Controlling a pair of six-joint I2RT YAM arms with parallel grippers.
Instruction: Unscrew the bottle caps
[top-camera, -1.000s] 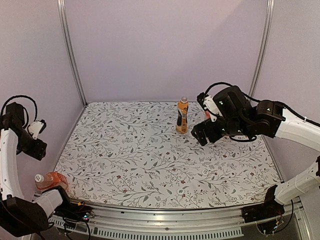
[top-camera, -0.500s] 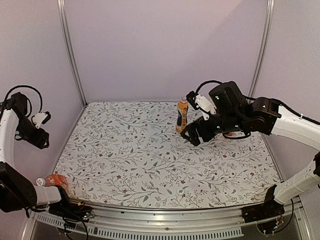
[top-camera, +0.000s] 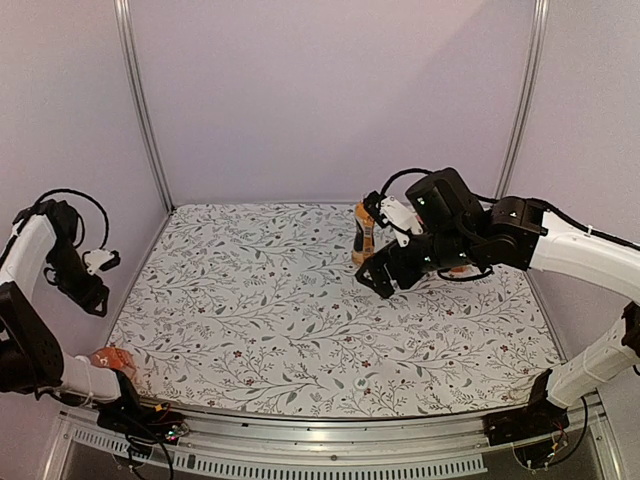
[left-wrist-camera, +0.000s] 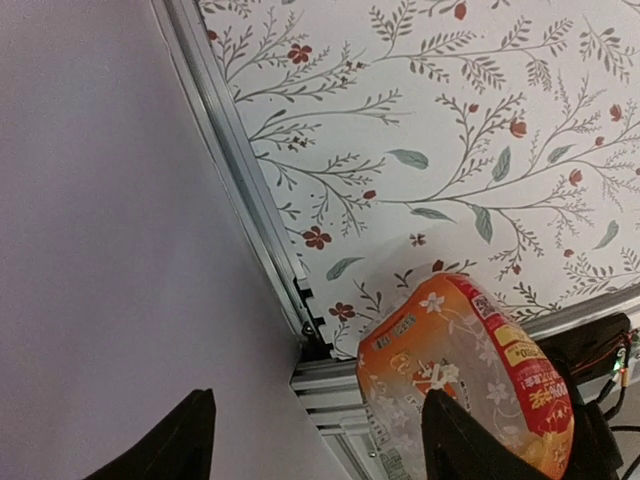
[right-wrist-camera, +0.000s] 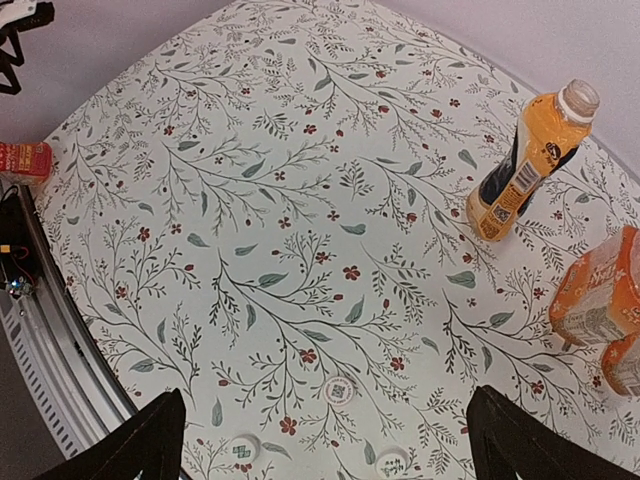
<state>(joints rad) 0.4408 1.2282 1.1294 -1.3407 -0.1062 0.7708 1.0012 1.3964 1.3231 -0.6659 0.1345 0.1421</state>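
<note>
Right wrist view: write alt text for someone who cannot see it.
The right gripper, open and empty, hovers above a floral tablecloth. A tall slim bottle of orange drink stands upright at upper right, with two squat orange bottles at the right edge.

From my console: a pale floral tablecloth, leafy sprigs with small red blooms, covers the work surface. Plain lilac walls close it in on three sides. A left silver post stands at 11 o'clock and a right silver post at 1 o'clock. A metal rail runs along 6 o'clock. There is dark wiring with tiny lit lights at 7 o'clock.
</note>
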